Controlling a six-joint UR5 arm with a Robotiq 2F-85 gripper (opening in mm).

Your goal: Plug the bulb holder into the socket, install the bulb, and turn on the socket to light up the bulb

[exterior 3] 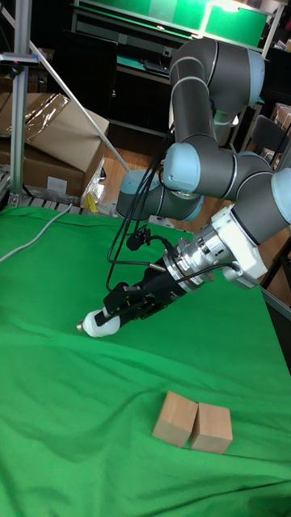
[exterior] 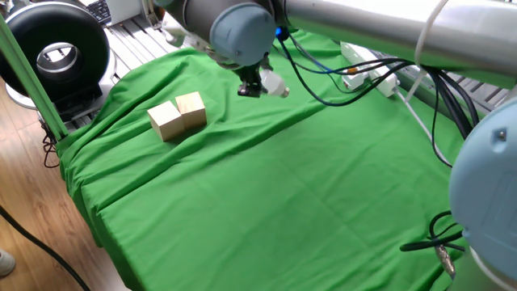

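The two wooden blocks sit side by side, touching, on the bench, and serve as the landmark. In the fixed view the gripper hangs to the right of the blocks and a little farther back, above the bench, holding the bulb, which lies tilted with its base pointing away from the blocks. Far right of the blocks, along the back edge of the bench, lies the socket, with the bulb holder just beside it. In the tall fixed view the bulb hangs behind the blocks and to their left.
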